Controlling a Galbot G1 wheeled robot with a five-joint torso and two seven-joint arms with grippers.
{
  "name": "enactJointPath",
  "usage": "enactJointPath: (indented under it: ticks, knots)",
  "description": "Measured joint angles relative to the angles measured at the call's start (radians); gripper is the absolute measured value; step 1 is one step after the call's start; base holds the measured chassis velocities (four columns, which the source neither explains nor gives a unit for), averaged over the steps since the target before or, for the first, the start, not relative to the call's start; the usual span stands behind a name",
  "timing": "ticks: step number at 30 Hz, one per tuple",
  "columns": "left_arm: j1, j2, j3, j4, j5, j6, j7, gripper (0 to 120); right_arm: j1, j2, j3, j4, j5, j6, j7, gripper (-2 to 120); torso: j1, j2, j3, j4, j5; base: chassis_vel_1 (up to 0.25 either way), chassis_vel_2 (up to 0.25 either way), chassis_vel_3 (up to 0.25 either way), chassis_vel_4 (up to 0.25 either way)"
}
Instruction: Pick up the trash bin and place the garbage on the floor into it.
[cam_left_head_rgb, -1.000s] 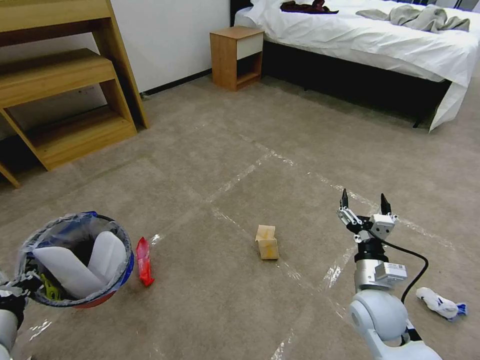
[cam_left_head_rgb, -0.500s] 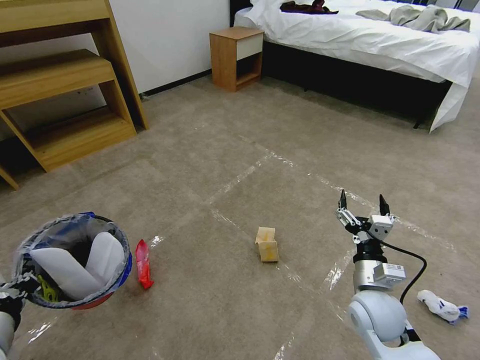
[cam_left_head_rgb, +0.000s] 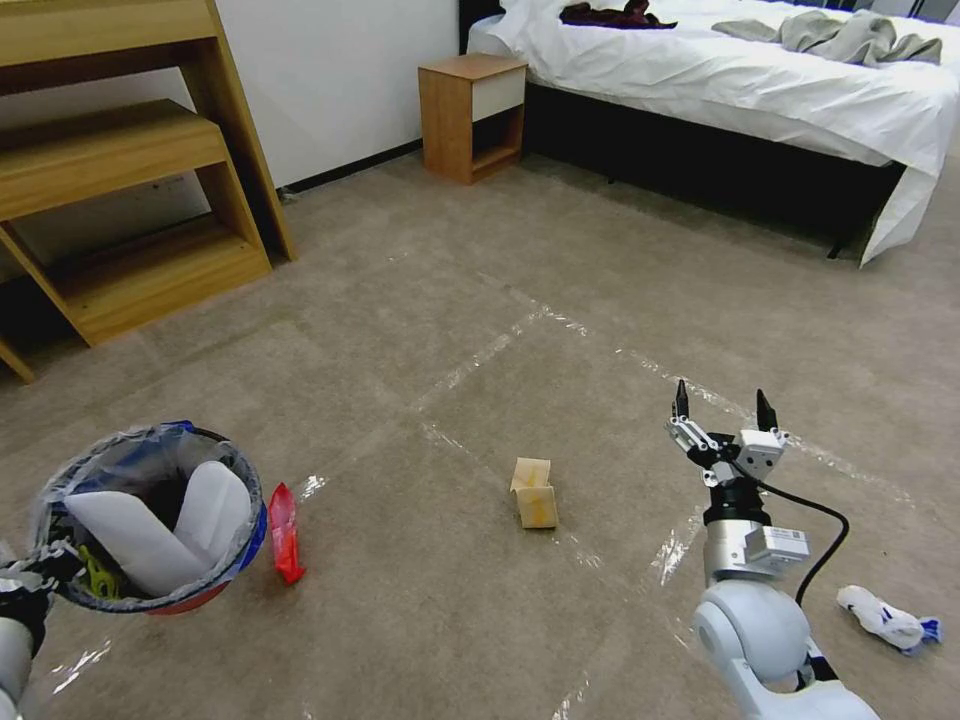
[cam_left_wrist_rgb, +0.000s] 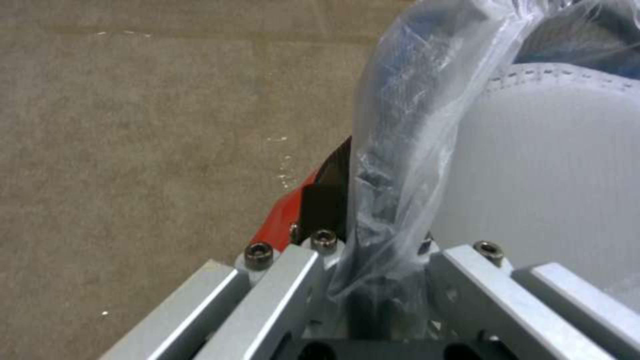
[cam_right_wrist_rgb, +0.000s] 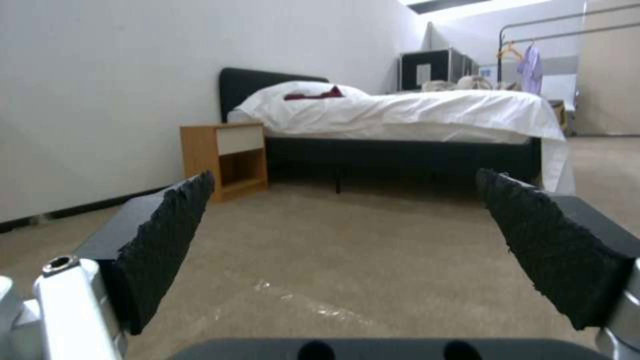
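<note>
The left gripper (cam_left_head_rgb: 40, 585), at the near left edge of the head view, is clamped on the rim of the trash bin (cam_left_head_rgb: 225, 560); in the left wrist view the bag-covered rim (cam_left_wrist_rgb: 393, 200) passes between its metal fingers (cam_left_wrist_rgb: 280, 295). The bin has a red base and blue upper band, is lined with a crinkled plastic bag (cam_left_head_rgb: 110, 460), and contains two white flat slippers (cam_left_head_rgb: 160, 530). A red wrapper (cam_left_head_rgb: 285, 520) lies on the floor (cam_left_head_rgb: 420, 620) just beside the bin. At the near right, a crumpled white tissue with a blue mask (cam_left_head_rgb: 888, 618) lies on the carpet beside the right arm. The right gripper (cam_left_head_rgb: 720, 405) is held above the floor with its jaws spread wide and nothing between the black pads (cam_right_wrist_rgb: 167, 240). A white label on the right wrist housing (cam_left_head_rgb: 770, 545) carries print too small to read. A tan paper bag (cam_left_head_rgb: 533, 492) lies near the centre, between strips of clear tape (cam_left_head_rgb: 480, 350). Farther back stand a wooden shelf unit (cam_left_head_rgb: 120, 180), a wooden nightstand (cam_left_head_rgb: 472, 112) and a bed (cam_left_head_rgb: 720, 90) with white sheets.
</note>
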Motion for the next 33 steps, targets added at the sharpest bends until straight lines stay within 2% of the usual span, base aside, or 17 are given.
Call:
enactJointPath:
  ticks: [3,4,7,8,11,12,13,14,15,16,17,20,22,24,26,28,33]
  knots:
    - [0.0,0.005,0.0,0.001,-0.002,0.0,-0.001,1,0.028,-0.039,-0.036,0.015,0.097,-0.076,0.047,100,0.0,0.0,0.0,-0.0001,0.0,0.0,0.0,0.0,0.0]
    - [0.0,0.005,0.0,0.001,-0.002,0.0,-0.001,1,0.028,-0.039,-0.036,0.015,0.097,-0.076,0.047,100,0.0,0.0,0.0,-0.0001,0.0,0.0,0.0,0.0,0.0]
    - [0.0,0.007,0.005,0.0,-0.002,0.0,-0.003,1,0.09,-0.091,-0.102,0.026,0.239,-0.222,0.125,100,0.0,0.0,0.0,0.0,0.0,0.0,0.0,0.0,0.0]
    - [0.0,0.007,0.005,0.0,-0.002,0.0,-0.003,1,0.09,-0.091,-0.102,0.026,0.239,-0.222,0.125,100,0.0,0.0,0.0,0.0,0.0,0.0,0.0,0.0,0.0]
    - [-0.012,0.019,0.02,0.002,-0.002,0.002,-0.009,1,0.159,-0.128,-0.156,0.03,0.415,-0.379,0.239,100,0.0,0.0,0.0,0.0007,0.0001,0.0,0.0,0.0,0.0]
    - [-0.028,0.03,0.033,0.01,-0.003,0.005,-0.013,1,0.182,-0.138,-0.17,0.037,0.519,-0.46,0.3,100,0.0,0.0,0.0,0.0005,0.0002,0.0,0.0,0.0,0.0]
    - [-0.028,0.03,0.033,0.01,-0.003,0.005,-0.013,1,0.182,-0.138,-0.17,0.037,0.519,-0.46,0.3,100,0.0,0.0,0.0,0.0005,0.0002,0.0,0.0,0.0,0.0]
    - [-0.038,0.038,0.041,0.017,-0.004,0.007,-0.013,1,0.192,-0.143,-0.174,0.041,0.578,-0.502,0.332,100,0.0,0.0,0.0,-0.0003,0.0,0.0,0.0,0.0,0.0]
    - [-0.05,0.045,0.051,0.028,-0.006,0.009,-0.015,1,0.229,-0.142,-0.19,0.04,0.707,-0.591,0.428,100,0.0,0.0,0.0,-0.0018,-0.0004,0.0,0.0,0.0,0.0]
    - [-0.052,0.045,0.054,0.034,-0.008,0.01,-0.016,1,0.27,-0.134,-0.217,0.017,0.821,-0.665,0.506,100,0.0,0.0,0.0,-0.0001,-0.0004,0.0,0.0,0.0,0.0]
    - [-0.052,0.045,0.054,0.034,-0.008,0.01,-0.016,1,0.27,-0.134,-0.217,0.017,0.821,-0.665,0.506,100,0.0,0.0,0.0,-0.0001,-0.0004,0.0,0.0,0.0,0.0]
    - [-0.054,0.038,0.054,0.041,-0.007,0.01,-0.018,1,0.345,-0.092,-0.296,-0.058,0.963,-0.736,0.615,100,0.0,0.0,0.0,0.0006,-0.0001,0.0,0.0,0.0,0.0]
    - [-0.054,0.036,0.054,0.041,-0.006,0.01,-0.018,1,0.352,-0.084,-0.305,-0.065,0.977,-0.74,0.626,100,0.0,0.0,0.0,0.0005,-0.0002,0.0,0.0,0.0,0.0]
    - [-0.055,0.029,0.055,0.042,-0.004,0.01,-0.018,1,0.382,-0.032,-0.347,-0.096,1.043,-0.754,0.669,100,0.0,0.0,0.0,0.0,0.0,0.0,0.0,0.0,0.0]
    - [-0.055,0.028,0.054,0.042,-0.004,0.01,-0.018,1,0.388,-0.021,-0.355,-0.103,1.052,-0.754,0.674,100,0.0,0.0,0.0,0.0,0.0002,0.0,0.0,0.0,0.0]
    - [-0.051,0.019,0.055,0.043,0.002,0.01,-0.019,1,0.411,0.027,-0.396,-0.145,1.07,-0.754,0.684,100,0.0,0.0,0.0,0.0003,-0.0001,0.0,0.0,0.0,0.0]
    - [-0.046,0.005,0.055,0.049,0.008,0.01,-0.019,1,0.436,0.096,-0.443,-0.221,1.073,-0.736,0.682,100,0.0,0.0,0.0,0.0001,0.0001,0.0,0.0,0.0,0.0]
